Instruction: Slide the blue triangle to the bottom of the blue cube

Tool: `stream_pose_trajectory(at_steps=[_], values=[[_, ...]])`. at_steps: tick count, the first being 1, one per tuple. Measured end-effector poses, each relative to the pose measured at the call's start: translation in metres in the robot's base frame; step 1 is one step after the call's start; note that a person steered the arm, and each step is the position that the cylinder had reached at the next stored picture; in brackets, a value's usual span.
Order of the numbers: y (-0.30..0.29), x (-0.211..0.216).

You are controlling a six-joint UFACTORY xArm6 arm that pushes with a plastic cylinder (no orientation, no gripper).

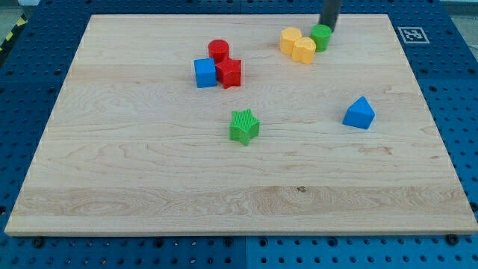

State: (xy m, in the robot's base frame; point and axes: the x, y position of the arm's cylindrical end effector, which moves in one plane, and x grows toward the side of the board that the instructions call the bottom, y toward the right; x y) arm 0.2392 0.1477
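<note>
The blue triangle [359, 113] lies on the wooden board at the view's right of centre. The blue cube [204, 72] sits at the upper left of centre, touching a red block [229, 72] on its right, with a red cylinder [218, 50] just above them. My tip [328, 27] is at the view's top, right of centre, just above and right of a green cylinder [320, 36]. The tip is far above the blue triangle and far to the right of the blue cube.
Two joined yellow blocks lie left of the green cylinder, one touching it. A green star [243, 125] sits near the board's middle, below the blue cube. The wooden board [149, 187] rests on a blue perforated table.
</note>
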Motion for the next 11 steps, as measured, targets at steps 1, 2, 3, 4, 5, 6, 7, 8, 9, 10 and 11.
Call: stream_pose_trajectory(at_steps=[1, 2, 3, 4, 5, 6, 7, 8, 9, 10, 11], values=[[0.014, -0.001], [0.075, 0.014], [0.094, 0.096], [0.097, 0.168], [0.097, 0.202], [0.074, 0.218], [0.018, 0.228], [-0.019, 0.227], [-0.049, 0.225], [-0.048, 0.222], [-0.008, 0.235]])
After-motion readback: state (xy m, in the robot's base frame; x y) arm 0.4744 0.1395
